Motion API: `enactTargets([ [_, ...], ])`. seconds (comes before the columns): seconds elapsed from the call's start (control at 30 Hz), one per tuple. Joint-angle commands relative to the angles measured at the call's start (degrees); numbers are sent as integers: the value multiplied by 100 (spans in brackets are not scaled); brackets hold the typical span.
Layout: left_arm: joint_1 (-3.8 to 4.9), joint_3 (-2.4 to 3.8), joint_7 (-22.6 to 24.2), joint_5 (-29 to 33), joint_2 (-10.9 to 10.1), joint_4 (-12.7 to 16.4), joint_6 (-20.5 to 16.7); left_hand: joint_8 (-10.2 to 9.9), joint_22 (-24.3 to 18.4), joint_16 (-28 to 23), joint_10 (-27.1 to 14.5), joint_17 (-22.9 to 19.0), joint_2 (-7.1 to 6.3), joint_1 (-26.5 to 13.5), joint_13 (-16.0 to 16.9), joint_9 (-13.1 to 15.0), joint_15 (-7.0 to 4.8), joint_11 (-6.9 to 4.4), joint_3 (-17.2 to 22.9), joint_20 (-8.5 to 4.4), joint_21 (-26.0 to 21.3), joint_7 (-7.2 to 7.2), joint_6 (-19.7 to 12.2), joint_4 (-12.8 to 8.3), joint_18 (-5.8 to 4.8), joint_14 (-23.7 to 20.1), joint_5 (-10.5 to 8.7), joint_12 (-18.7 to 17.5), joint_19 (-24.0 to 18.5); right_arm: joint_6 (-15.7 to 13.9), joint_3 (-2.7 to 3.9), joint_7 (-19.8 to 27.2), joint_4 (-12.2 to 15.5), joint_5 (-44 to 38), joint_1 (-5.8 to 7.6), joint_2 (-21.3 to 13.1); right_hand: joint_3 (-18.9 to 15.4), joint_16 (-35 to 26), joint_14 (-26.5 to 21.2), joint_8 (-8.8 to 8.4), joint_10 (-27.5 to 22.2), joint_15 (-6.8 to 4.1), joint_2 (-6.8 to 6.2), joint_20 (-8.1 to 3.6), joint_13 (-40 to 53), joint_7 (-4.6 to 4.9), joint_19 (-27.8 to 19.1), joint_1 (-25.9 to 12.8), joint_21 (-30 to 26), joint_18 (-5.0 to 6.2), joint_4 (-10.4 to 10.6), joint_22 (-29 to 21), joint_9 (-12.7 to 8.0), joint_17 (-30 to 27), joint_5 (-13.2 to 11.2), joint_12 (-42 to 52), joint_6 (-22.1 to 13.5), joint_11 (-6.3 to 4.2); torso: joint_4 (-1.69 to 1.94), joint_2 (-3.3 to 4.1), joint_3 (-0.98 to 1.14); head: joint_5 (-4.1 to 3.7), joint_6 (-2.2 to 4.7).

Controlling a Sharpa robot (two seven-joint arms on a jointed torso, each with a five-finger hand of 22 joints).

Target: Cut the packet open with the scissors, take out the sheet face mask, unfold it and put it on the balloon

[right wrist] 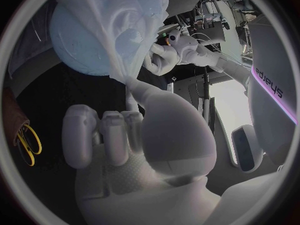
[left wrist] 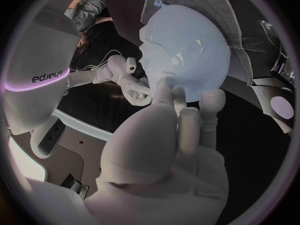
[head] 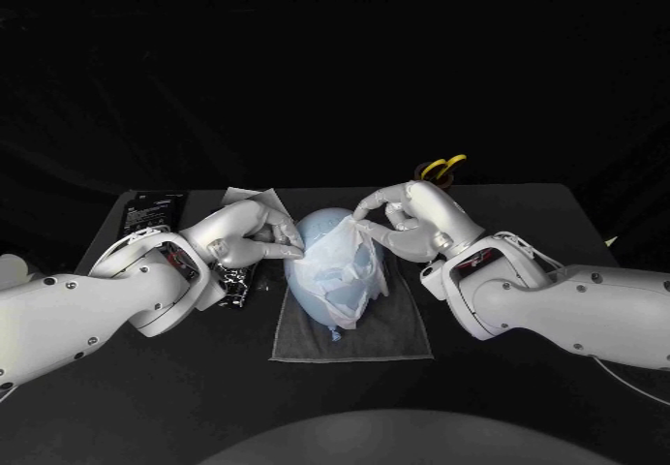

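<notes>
A pale blue balloon point(head: 319, 232) lies on a grey cloth point(head: 350, 334) at the table's middle. The white sheet face mask point(head: 342, 271) is draped over it, crumpled and partly unfolded. My left hand point(head: 252, 237) pinches the mask's edge on the balloon's left side. From the right, my right hand point(head: 405, 218) pinches the mask near the balloon's far end. The left wrist view has the balloon point(left wrist: 194, 50), the mask point(left wrist: 156, 40), my left hand point(left wrist: 175, 120) and the right hand point(left wrist: 134, 87). In the right wrist view the mask point(right wrist: 125, 25) hangs from my right hand point(right wrist: 137, 130) beside the balloon point(right wrist: 75, 40).
Yellow-handled scissors point(head: 441, 170) stand at the back right, also in the right wrist view as scissors point(right wrist: 28, 142). A black flat pack point(head: 154, 208) lies at the back left, with a pale opened packet point(head: 258, 197) behind my left hand. A small dark shiny object point(head: 234, 286) lies under my left wrist.
</notes>
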Motion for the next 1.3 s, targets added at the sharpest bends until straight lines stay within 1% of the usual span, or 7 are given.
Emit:
enactTargets([
  [0.03,-13,4,129,521,-5,19,-56,15,5,27,48,52,177,275,-91,21,5,-109,44,-24,29,-7,1,18,-59,24,26,-103,12,-176,14,117,-87,104,26,14,48,20,597,43,597,-24,3,-39,1506,-3,270,-28,10,-66,5,1253,10,1506,14,20,21,-24,2,1,-4,-5,1],
  [0.13,-12,7,144,793,-18,9,-54,-73,-25,14,-90,4,181,-167,-241,9,52,-54,7,6,14,15,-211,42,-59,2,21,-324,-15,-153,17,102,-152,109,39,33,48,20,597,43,597,-24,3,-39,1506,-3,270,-28,10,-66,5,1253,10,1506,14,20,21,-24,4,5,-4,-6,4],
  [0.33,-11,10,137,1043,-29,0,14,-301,-105,-11,-44,-55,135,-1961,-126,-84,160,53,-749,122,-49,129,-375,38,-40,-40,13,-238,-75,-143,27,95,-267,113,62,89,54,20,597,49,597,-24,3,-39,1506,-4,271,-31,12,-67,4,1253,13,1506,14,20,23,-25,5,6,-2,-13,10],
  [0.5,-11,9,101,1021,-26,-2,166,-272,-106,-16,-44,-44,-61,-2360,-52,-59,157,45,-1135,131,-52,111,-315,36,-36,-41,11,-185,-78,-125,38,87,-316,114,74,121,54,20,597,49,597,-24,3,-39,1506,-4,271,-31,12,-67,4,1253,13,1506,14,20,23,-25,2,1,-2,0,6],
  [0.8,-11,9,-70,693,-1,-9,276,-261,-113,-24,-79,-39,-486,-1950,13,-32,145,37,-1109,116,-62,108,-352,-7,-37,-48,10,-175,-82,-64,55,60,-410,114,88,164,65,20,597,58,597,-25,1,-41,1506,-5,270,-36,12,-67,1,1253,17,1506,14,20,23,-26,1,2,-1,12,15],
  [1.1,-11,9,-358,421,63,-29,188,-270,4,-16,-115,41,-126,-662,26,-29,112,1,-702,93,3,89,-313,-379,-55,-12,17,-246,-3,-92,58,78,-375,113,92,152,65,20,597,58,597,-25,1,-41,1506,-5,270,-36,12,-67,1,1253,17,1506,14,20,23,-26,-1,6,0,27,12],
  [1.3,-11,10,-585,345,87,-56,13,-281,40,1,-64,129,-178,-661,55,-35,129,29,-778,92,27,122,-297,-313,-65,35,14,-207,29,-122,60,97,-319,114,92,123,65,20,597,58,597,-25,1,-41,1506,-5,270,-36,12,-67,1,1253,17,1506,14,20,23,-26,-2,-1,1,25,6],
])
